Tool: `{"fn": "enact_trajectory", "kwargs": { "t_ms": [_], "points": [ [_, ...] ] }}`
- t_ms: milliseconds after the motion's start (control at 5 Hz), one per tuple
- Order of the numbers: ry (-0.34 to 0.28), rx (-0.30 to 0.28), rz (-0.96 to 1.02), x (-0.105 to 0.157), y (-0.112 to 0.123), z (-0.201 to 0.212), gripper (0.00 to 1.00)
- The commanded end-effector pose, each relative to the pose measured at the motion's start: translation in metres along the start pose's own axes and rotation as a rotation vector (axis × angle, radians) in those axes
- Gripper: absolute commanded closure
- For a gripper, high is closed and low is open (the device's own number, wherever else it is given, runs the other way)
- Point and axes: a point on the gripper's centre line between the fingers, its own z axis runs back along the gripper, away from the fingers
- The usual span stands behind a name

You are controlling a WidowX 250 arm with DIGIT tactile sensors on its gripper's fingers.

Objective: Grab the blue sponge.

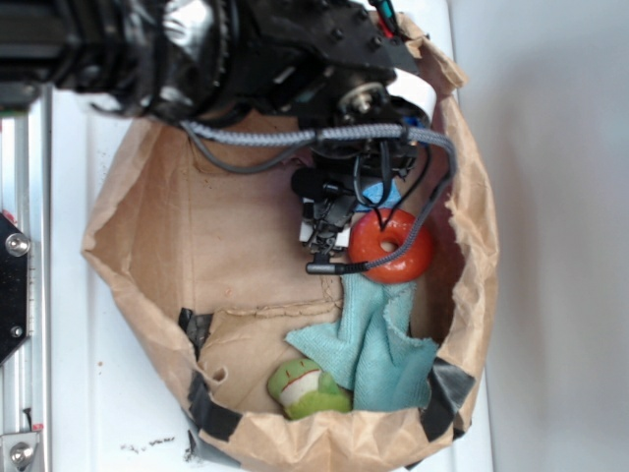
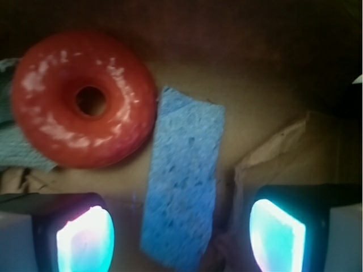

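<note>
Glowing claw (image 2: 181, 235) pads straddle porous rectangular blue sponge (image 2: 184, 178).

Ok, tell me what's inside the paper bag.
Paper bag holds the blue sponge, orange ring, teal cloth and a green toy. The arm hides the rest.

The arm (image 1: 226, 44) is black, its upper part wrapped in glossy black tape, with small dark screws on the housing at the top of the frame. A grey braided cable (image 1: 295, 138) loops across it, thin black wires beside it. The pincer (image 1: 324, 221) is black with white parts. In the wrist view, its two fingers (image 2: 85, 238) glow cyan-white in dark frames.
</note>
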Motion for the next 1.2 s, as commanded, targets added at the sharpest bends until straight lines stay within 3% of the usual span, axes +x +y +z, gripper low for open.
{"fn": "enact_trajectory", "kwargs": {
  "t_ms": [0, 400, 600, 800, 1000],
  "points": [
    [0.006, 0.036, -0.028, 0.026, -0.018, -0.01, 0.0],
    [0.045, 0.047, -0.076, 0.022, -0.04, -0.03, 0.0],
    [0.044, 0.036, -0.067, 0.022, -0.04, -0.028, 1.0],
    [0.02, 0.047, -0.073, 0.022, -0.038, -0.015, 1.0],
    [-0.01, -0.003, -0.057, 0.022, -0.031, 0.009, 1.0]
  ]
}}
